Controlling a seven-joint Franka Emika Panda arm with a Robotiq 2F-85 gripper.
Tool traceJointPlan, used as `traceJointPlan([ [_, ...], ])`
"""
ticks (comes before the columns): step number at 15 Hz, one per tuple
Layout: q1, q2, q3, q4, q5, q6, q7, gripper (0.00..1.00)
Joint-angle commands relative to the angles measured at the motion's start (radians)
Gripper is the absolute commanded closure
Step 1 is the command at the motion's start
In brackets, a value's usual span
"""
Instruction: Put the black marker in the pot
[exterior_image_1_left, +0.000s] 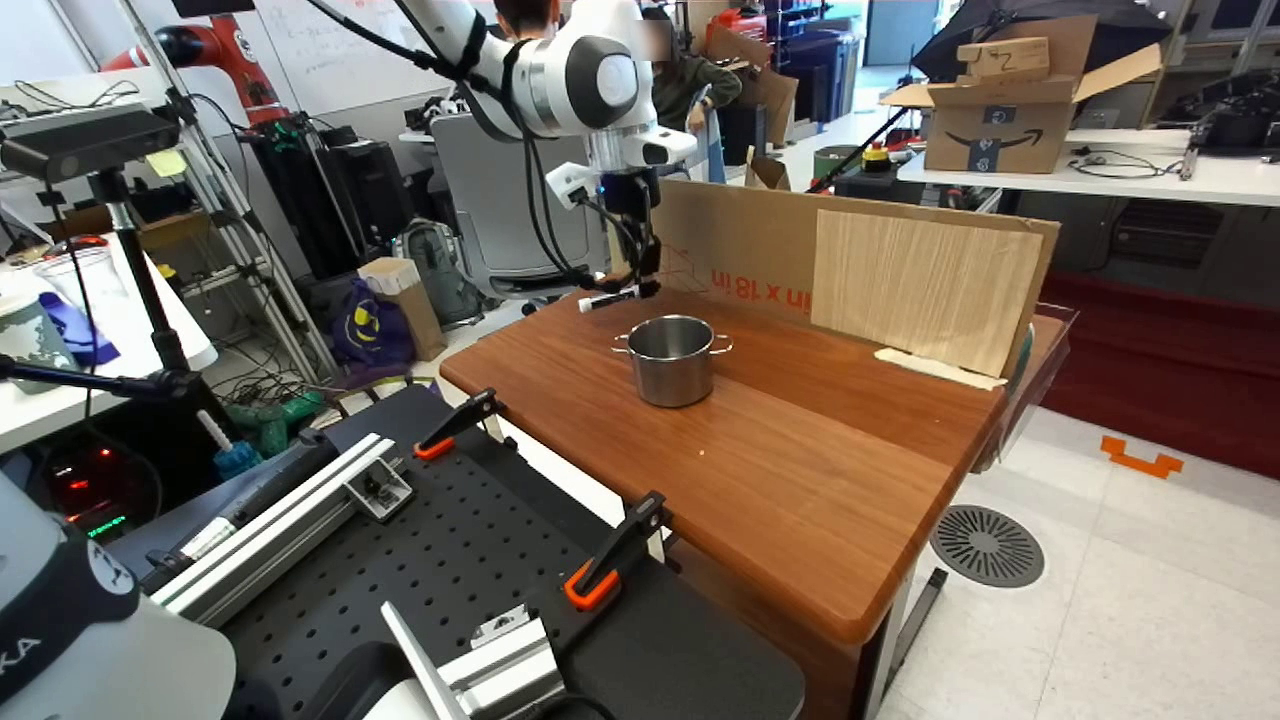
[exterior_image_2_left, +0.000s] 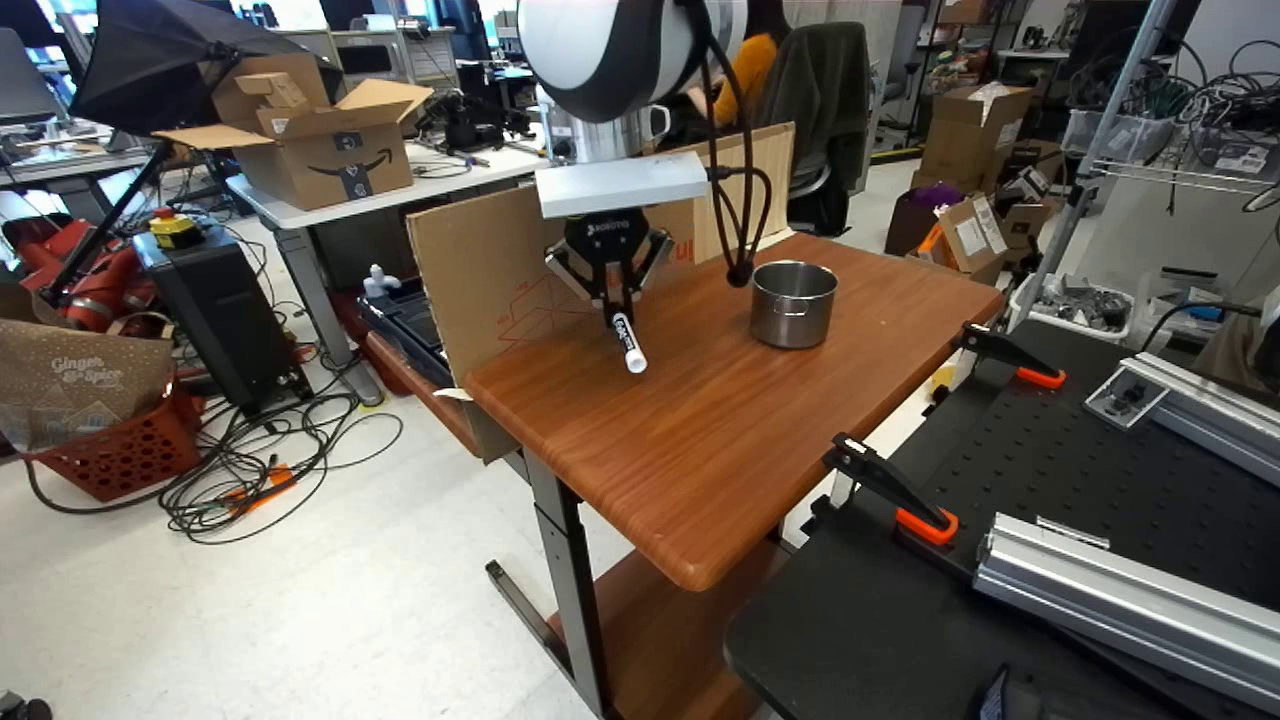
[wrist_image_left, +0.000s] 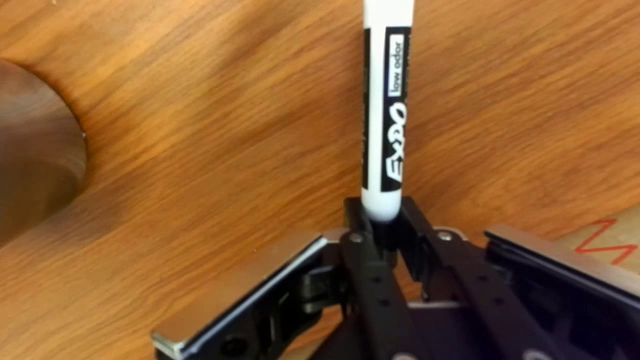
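Between the tips of the gripper (wrist_image_left: 385, 215), pinched near one end, is the black marker (wrist_image_left: 388, 110), its free end (white at the far tip, with black panels along the barrel) jutting past the tool and slanting down above the table (exterior_image_2_left: 720, 430). Off to the tool's side, apart from it, stands the steel pot (exterior_image_2_left: 793, 312). That overhang looks the likeliest trouble: should the tool cross over too low, the marker could strike the rim and swivel or slip. Releasing off-centre might drop it beside the pot; releasing with it lying crosswise might leave it bridging the rim.
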Motion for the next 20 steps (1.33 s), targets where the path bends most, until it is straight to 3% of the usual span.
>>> traceJointPlan([
  [1,0.034,-0.147,-0.045,-0.149,-0.083,0.075,0.037,0.95],
  [8,0.029,-0.463,-0.116,-0.445,-0.383,0.234,0.22,0.95],
  [9,0.028,-0.497,-0.129,-0.484,-0.459,0.268,0.31,0.95],
  [11,0.088,-0.552,-0.226,-0.546,-0.608,0.322,0.466,0.95],
  [14,0.114,-0.589,-0.321,-0.567,-0.861,0.347,0.697,0.95],
  [17,0.112,-0.607,-0.339,-0.583,-1.084,0.302,0.92,0.95],
  [20,0.116,-0.592,-0.314,-0.622,-1.262,0.279,1.134,0.95],
])
